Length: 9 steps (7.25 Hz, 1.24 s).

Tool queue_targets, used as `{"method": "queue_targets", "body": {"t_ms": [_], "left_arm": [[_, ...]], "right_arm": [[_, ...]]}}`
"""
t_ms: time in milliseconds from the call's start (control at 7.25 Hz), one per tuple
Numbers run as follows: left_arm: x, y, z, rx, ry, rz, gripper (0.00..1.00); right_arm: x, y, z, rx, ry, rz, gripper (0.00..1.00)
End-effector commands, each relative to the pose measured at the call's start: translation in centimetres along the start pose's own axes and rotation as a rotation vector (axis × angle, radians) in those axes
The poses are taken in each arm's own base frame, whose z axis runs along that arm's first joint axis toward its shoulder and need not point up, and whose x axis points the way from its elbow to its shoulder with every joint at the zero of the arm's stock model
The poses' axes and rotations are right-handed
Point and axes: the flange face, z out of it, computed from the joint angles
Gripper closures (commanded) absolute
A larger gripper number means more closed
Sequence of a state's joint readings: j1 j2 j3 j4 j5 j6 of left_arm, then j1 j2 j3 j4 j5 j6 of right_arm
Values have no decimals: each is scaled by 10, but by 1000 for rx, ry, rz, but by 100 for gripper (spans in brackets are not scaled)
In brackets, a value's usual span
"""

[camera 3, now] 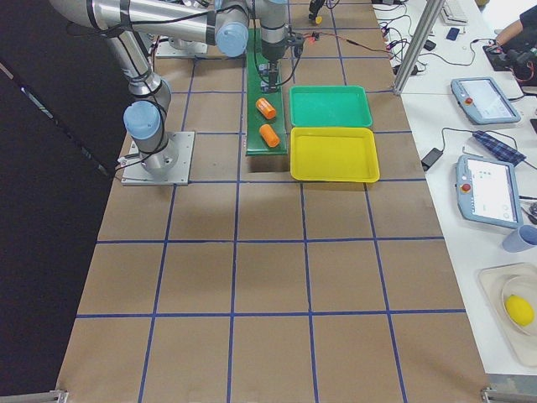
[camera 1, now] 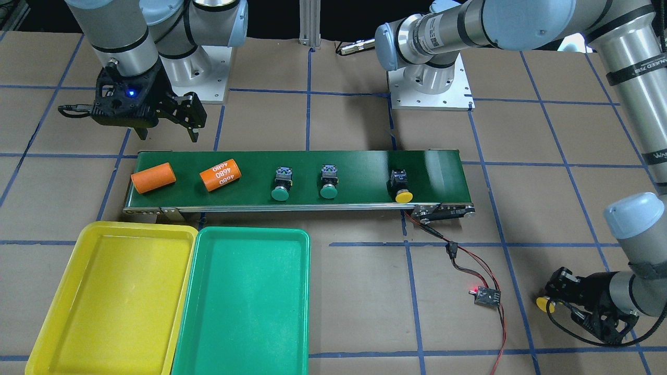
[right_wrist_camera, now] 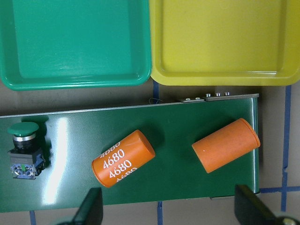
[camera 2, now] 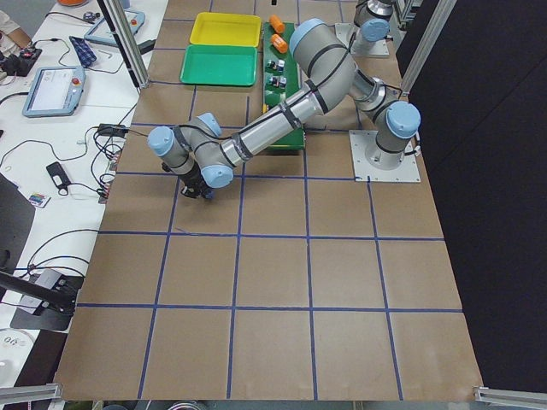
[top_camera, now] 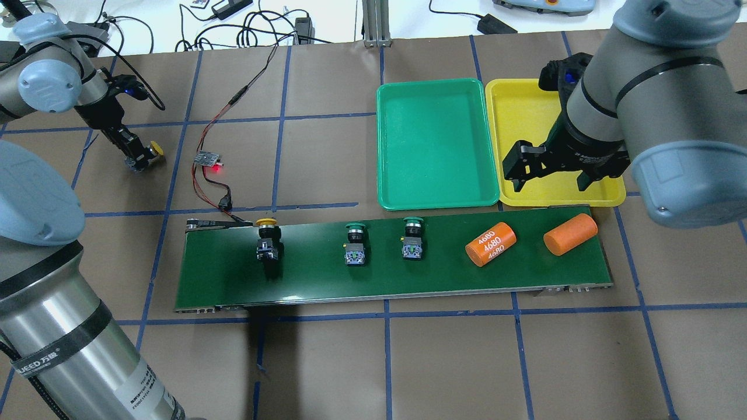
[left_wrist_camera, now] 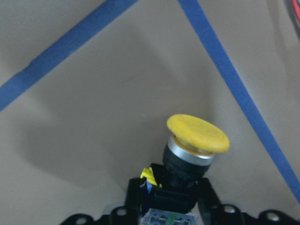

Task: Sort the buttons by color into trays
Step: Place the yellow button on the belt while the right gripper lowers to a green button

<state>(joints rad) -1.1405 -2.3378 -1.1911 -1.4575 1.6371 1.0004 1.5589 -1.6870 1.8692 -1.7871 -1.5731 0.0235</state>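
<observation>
My left gripper (top_camera: 142,158) is low over the paper, far from the belt, and is shut on a yellow button (top_camera: 155,150). The button's cap shows in the left wrist view (left_wrist_camera: 198,133). A second yellow button (top_camera: 267,236) and two green buttons (top_camera: 355,242) (top_camera: 412,236) stand on the dark-green conveyor belt (top_camera: 315,280). The green tray (top_camera: 435,146) and the yellow tray (top_camera: 522,116) lie side by side beyond the belt, both empty. My right gripper (top_camera: 551,175) is open and empty, hovering over the belt.
Two orange cylinders (top_camera: 491,244) (top_camera: 570,234) lie on the belt's right end, below my right gripper. A small circuit board with a red light (top_camera: 209,158) and red-black wires sits on the paper between my left gripper and the belt.
</observation>
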Motion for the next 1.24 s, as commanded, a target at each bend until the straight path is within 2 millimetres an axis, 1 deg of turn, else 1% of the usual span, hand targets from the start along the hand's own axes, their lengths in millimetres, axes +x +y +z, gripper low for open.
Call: {"method": "queue_targets", "body": {"t_ms": [0, 138, 276, 414, 552, 690, 828, 966, 1103], "left_arm": [[66, 30, -69, -65, 110, -300, 100], [112, 39, -90, -45, 192, -383, 100], [166, 38, -91, -78, 189, -512, 100], [228, 34, -96, -80, 153, -598, 100], [270, 45, -100, -67, 122, -676, 100], [296, 63, -89, -49, 107, -726, 100], [323, 75, -65, 2, 68, -775, 100], [348, 81, -34, 45, 44, -773, 100], [369, 85, -11, 72, 23, -790, 100]], "right_arm": [[-1, 5, 11, -20, -2, -3, 0], [-1, 5, 11, -19, 0, -2, 0], [-1, 4, 12, -17, -2, -2, 0], [-15, 6, 19, -31, -37, -24, 0], [-38, 12, 26, -50, -142, -39, 0], [-40, 11, 35, -62, -144, -5, 0], [-43, 11, 39, -73, -145, 24, 0], [-58, 17, 55, -85, -119, -12, 2], [-73, 22, 77, -41, -116, -22, 0]]}}
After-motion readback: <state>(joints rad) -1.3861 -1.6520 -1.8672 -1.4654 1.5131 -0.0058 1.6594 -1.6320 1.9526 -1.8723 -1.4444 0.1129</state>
